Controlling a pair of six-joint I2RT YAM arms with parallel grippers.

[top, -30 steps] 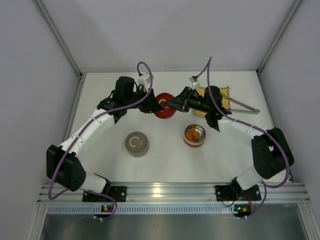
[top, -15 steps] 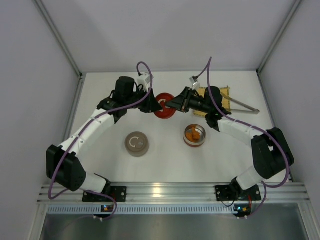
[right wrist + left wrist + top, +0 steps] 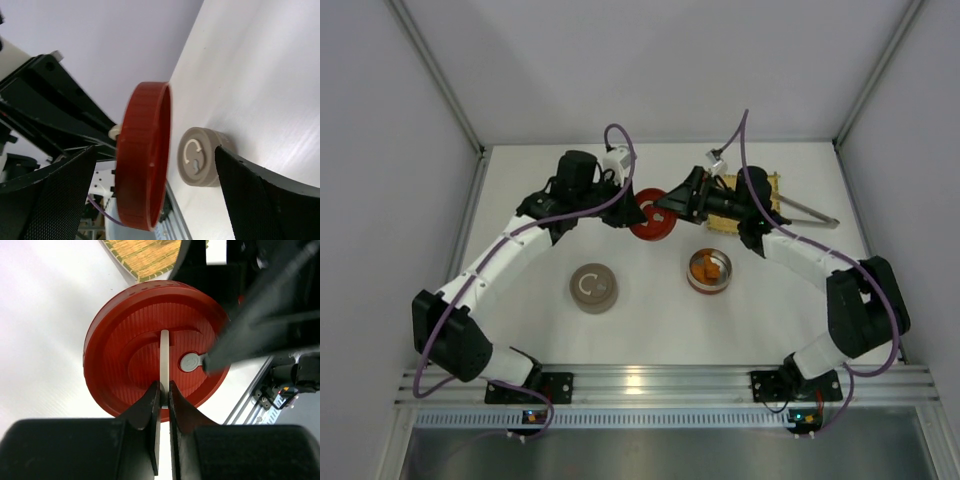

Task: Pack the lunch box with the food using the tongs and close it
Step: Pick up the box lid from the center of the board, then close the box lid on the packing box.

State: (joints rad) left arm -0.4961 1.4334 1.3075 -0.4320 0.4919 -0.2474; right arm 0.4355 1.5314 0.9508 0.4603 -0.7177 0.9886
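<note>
The red round lid (image 3: 650, 216) hangs tilted on edge above the table between both arms. My left gripper (image 3: 164, 388) is shut on the thin white tab (image 3: 164, 357) on the lid's top. My right gripper (image 3: 155, 150) stands wide open, one finger (image 3: 55, 200) on each side of the lid's rim (image 3: 145, 175) without touching it. The round lunch box (image 3: 708, 271) sits on the table with orange-brown food (image 3: 706, 266) inside. The silver tongs (image 3: 810, 212) lie at the back right, partly across the yellow mat (image 3: 763, 190).
A grey round lid with a curved arrow (image 3: 593, 288) rests on the table at centre left, and shows as the same grey lid (image 3: 200, 162) past the red lid. The right arm covers most of the mat. White walls close in the table.
My right gripper has opened wide and let go of the red lid, drawing slightly back to the right. My left gripper has tightened on the lid's tab.
</note>
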